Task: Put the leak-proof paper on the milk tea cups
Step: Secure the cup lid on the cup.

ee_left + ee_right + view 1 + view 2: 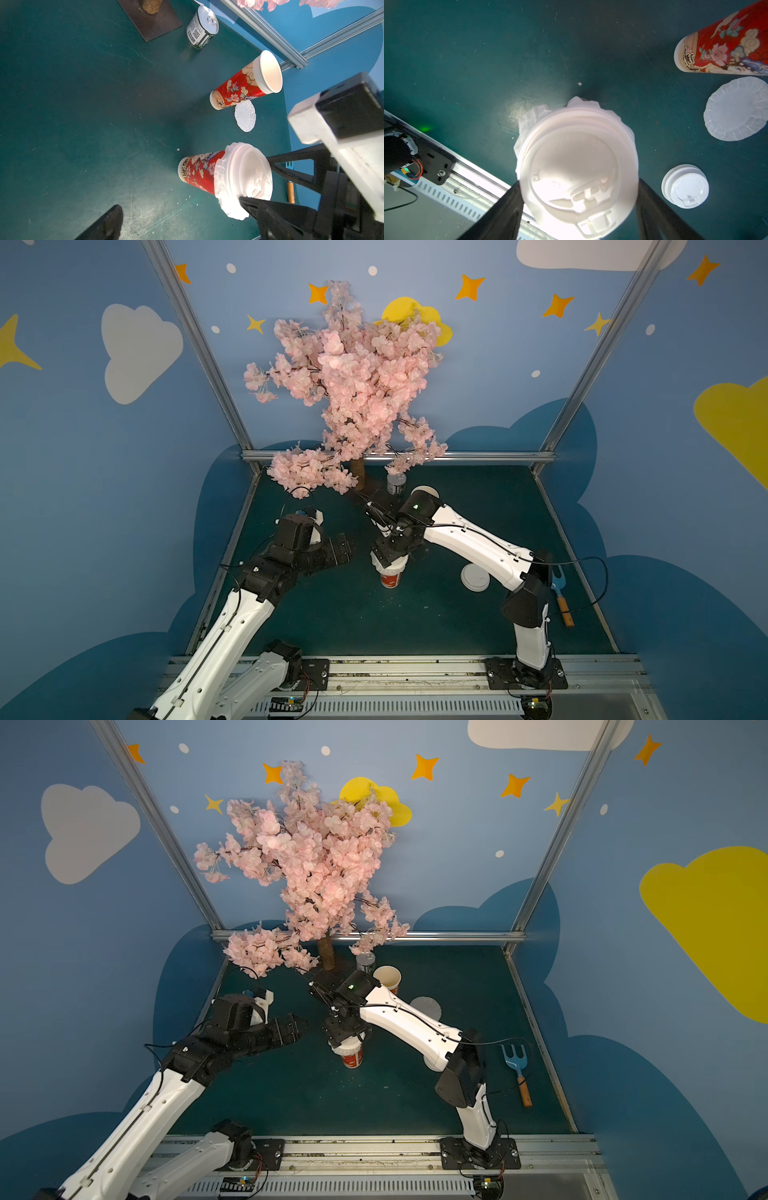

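A pink blossom tree (353, 377) fills the back of the dark green tabletop (415, 626). Of the containers, the tallest are two upright, red-printed, tapered paper cups. The far milk tea cup (245, 85) stands toward the back with its mouth uncovered, showing a cream lining and a white rim. The near milk tea cup (199, 174) stands mid-table and is capped, so what it holds is hidden. A white domed lid (577, 162) sits on its mouth with the trapped leak-proof paper (221, 178) beneath it, the sheet's crumpled skirt hanging out below the lid's rim. A small tin can (202, 31), its pull-tab top sealed, stands just beside the far milk tea cup.

The loose leak-proof paper (735, 110) lies flat on the tabletop just beside the far milk tea cup's foot. It is a thin greyish-white round, faintly see-through, with a crinkled pleated edge. A spare lid (685, 186) lies near it, to the right of the near milk tea cup, and a blue garden fork (515, 1065) lies by the table's right edge.

The right gripper (579, 184) hangs straight over the near milk tea cup. Its jaws are set wide and clasp the domed lid, one finger against each side of the rim. The trapped leak-proof paper is directly under it, and the loose leak-proof paper lies apart, off to its side. The left gripper (347, 547) hovers left of the near milk tea cup, jaws spread and empty.
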Controlling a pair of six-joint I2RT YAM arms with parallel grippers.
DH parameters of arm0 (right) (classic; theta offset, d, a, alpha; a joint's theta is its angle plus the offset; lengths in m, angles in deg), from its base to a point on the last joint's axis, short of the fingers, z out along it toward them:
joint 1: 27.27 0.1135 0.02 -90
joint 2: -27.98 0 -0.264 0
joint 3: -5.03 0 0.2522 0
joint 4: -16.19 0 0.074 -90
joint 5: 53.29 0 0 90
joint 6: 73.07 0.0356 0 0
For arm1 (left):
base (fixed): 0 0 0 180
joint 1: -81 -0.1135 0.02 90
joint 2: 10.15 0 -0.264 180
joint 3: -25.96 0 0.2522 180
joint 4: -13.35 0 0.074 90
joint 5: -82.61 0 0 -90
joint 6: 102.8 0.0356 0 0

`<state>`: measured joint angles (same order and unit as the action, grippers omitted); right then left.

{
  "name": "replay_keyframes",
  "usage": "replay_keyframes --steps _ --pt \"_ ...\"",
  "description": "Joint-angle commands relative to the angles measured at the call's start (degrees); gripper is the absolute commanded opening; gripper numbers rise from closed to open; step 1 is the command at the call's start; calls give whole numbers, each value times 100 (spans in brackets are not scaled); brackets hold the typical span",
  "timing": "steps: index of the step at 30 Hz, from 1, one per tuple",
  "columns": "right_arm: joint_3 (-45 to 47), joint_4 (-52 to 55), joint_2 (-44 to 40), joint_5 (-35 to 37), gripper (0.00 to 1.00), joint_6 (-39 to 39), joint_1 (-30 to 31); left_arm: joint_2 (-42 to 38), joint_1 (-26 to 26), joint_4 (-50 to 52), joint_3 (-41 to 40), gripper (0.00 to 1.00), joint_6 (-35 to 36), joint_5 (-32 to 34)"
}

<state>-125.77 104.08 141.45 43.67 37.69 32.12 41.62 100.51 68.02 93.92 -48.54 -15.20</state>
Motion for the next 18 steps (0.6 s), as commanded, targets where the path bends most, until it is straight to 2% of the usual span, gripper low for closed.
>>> replay_keyframes --steps 1,9,12,18 --pt "260 112 127 16 81 50 -25 -18 -21 -12 -40 100 73 -71" --pt "251 87 70 33 81 47 -25 100 -17 -477 -181 100 -152 -516" --pt "269 79 70 31 81 41 -25 221 -17 -952 -321 96 -384 -1079" --pt "330 41 53 40 81 47 -25 598 -18 -1765 -620 90 -824 -1778"
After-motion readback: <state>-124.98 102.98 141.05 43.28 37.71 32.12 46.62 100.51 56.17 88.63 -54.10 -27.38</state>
